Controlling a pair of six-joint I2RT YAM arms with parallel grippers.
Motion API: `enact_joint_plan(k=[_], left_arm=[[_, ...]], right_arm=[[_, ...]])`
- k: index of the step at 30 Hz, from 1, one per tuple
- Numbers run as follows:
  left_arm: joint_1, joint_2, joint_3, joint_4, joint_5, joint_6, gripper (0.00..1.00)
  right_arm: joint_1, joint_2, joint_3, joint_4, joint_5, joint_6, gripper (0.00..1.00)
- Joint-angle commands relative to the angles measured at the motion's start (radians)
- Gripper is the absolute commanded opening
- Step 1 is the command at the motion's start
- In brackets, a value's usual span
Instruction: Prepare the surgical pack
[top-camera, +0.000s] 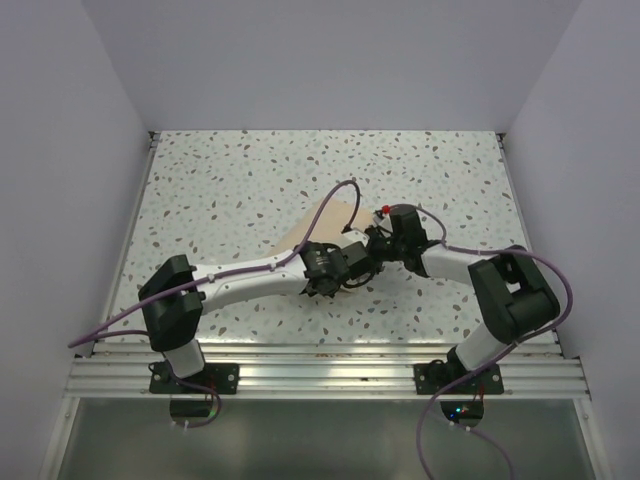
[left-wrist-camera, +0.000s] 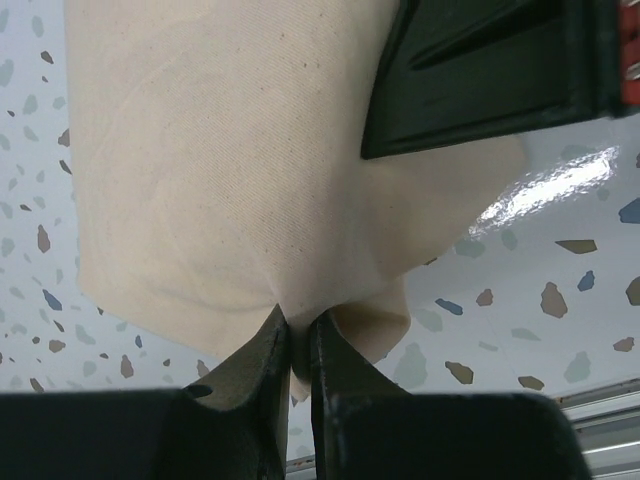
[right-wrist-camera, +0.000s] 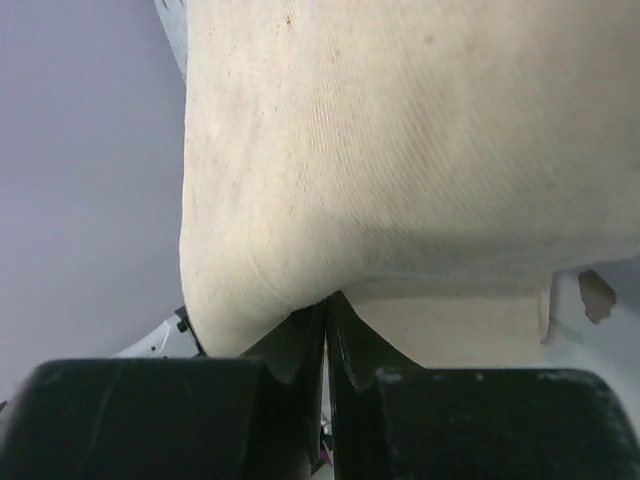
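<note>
The surgical pack (top-camera: 320, 222) is a tan cloth wrap near the middle of the speckled table, mostly hidden under both arms in the top view. My left gripper (top-camera: 350, 262) reaches it from the near left. In the left wrist view, a bunched edge of the cloth (left-wrist-camera: 250, 150) is pinched between the shut fingers of my left gripper (left-wrist-camera: 297, 332). My right gripper (top-camera: 376, 246) meets the cloth from the right. In the right wrist view, my right gripper (right-wrist-camera: 327, 305) has its fingers pressed together on a fold of the cloth (right-wrist-camera: 400, 150), which is lifted in front of the camera.
The black body of the right gripper (left-wrist-camera: 480, 70) hangs close over the cloth's upper right in the left wrist view. Purple cables (top-camera: 340, 190) loop above both wrists. Grey walls (top-camera: 60, 150) enclose the table, and a metal rail (top-camera: 320, 375) runs along its near edge.
</note>
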Motion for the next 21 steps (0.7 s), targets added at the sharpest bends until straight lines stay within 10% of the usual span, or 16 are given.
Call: enact_joint_plan(k=[1,11,21], left_arm=[[-0.001,-0.049,0.088,0.054,0.020,0.030,0.00],[-0.001,-0.009,0.133,0.090,0.089,0.067,0.00],[0.000,-0.020,0.080,0.100,0.130,0.033,0.00]], right_arm=[[0.045,0.042,0.033,0.173,0.051,0.076,0.06],[0.079,0.078,-0.051,0.622,0.330,0.231,0.00],[0.075,0.221,0.013,0.563,0.263,0.247,0.00]])
